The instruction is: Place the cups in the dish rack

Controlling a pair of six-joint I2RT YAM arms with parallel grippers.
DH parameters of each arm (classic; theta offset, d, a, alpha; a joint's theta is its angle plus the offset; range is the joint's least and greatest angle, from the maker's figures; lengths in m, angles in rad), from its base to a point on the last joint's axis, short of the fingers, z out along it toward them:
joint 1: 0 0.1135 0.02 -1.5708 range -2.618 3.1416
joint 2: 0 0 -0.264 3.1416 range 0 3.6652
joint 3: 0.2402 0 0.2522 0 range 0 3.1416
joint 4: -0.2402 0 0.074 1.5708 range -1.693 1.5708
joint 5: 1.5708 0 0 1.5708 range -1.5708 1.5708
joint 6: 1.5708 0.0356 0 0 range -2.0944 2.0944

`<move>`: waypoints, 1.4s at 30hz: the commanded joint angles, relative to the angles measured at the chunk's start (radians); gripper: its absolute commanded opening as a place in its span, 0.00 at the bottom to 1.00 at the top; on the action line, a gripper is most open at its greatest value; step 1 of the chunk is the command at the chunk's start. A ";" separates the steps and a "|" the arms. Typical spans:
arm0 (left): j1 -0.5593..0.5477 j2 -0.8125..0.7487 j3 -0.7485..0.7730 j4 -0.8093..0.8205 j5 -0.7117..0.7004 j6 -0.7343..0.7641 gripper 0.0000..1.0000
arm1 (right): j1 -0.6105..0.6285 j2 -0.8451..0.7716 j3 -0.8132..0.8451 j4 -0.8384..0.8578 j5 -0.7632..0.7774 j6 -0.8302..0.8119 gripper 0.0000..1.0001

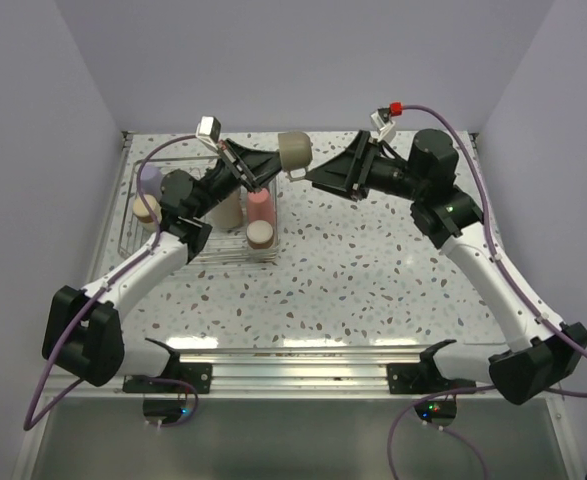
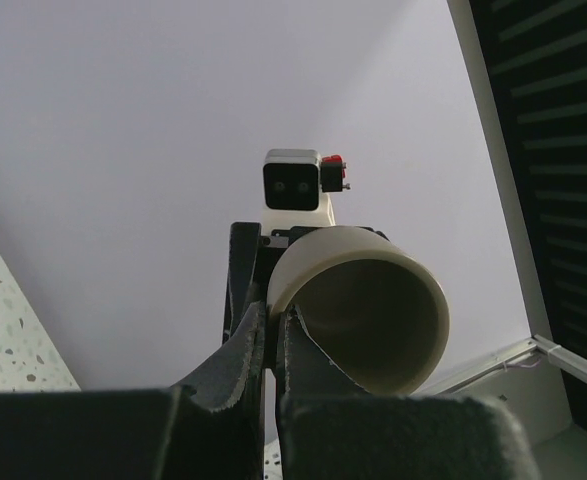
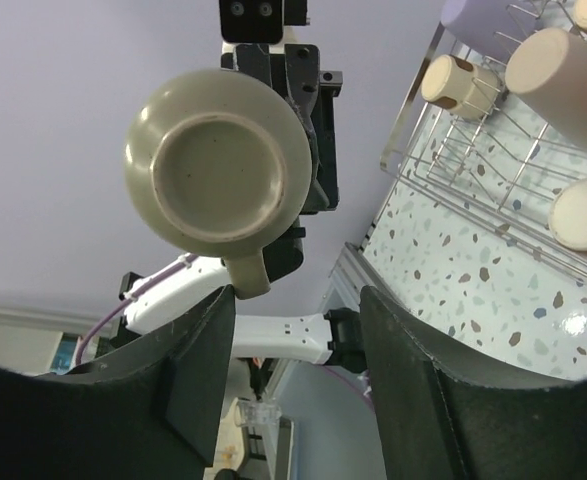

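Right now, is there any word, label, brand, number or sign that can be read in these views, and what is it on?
None can be read in any view.
The olive-tan mug shows a bare base with no stamp.
The beige tumbler in the dish rack is plain.
The wrist camera housing carries no legible marking.

White tabletop, flecked with grey and brown speckles throughout. Plain pale lavender walls enclose it at the left, the back and the right. An aluminium rail runs along the near edge. The left wrist view shows a black slatted panel at its right side.
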 commanded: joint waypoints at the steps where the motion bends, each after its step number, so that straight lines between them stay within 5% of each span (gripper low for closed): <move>1: 0.010 -0.003 0.047 0.077 0.015 -0.021 0.00 | 0.024 0.020 0.046 0.058 -0.023 -0.004 0.56; 8: 0.013 -0.003 0.038 0.070 0.015 -0.012 0.00 | 0.090 0.070 0.111 0.053 0.009 -0.008 0.52; 12: 0.014 -0.014 0.022 0.073 0.011 -0.015 0.00 | 0.106 0.084 0.126 0.048 0.029 -0.012 0.40; 27: 0.037 -0.066 -0.016 0.032 0.006 -0.004 0.00 | 0.106 0.083 0.145 0.039 0.129 0.005 0.31; 31: 0.037 -0.066 -0.011 0.008 0.011 0.014 0.00 | 0.106 0.103 0.152 0.062 0.127 0.024 0.19; 34: 0.037 -0.071 -0.010 -0.013 0.012 0.030 0.00 | 0.109 0.113 0.169 0.053 0.130 0.018 0.00; 36: 0.042 -0.079 -0.005 -0.045 0.020 0.048 0.12 | 0.110 0.120 0.183 0.033 0.135 -0.007 0.00; 39: 0.071 -0.105 0.025 -0.212 0.041 0.120 0.43 | 0.109 0.133 0.238 -0.051 0.164 -0.068 0.00; 42: 0.131 -0.143 0.107 -0.555 0.046 0.267 0.67 | 0.109 0.147 0.287 -0.088 0.169 -0.087 0.00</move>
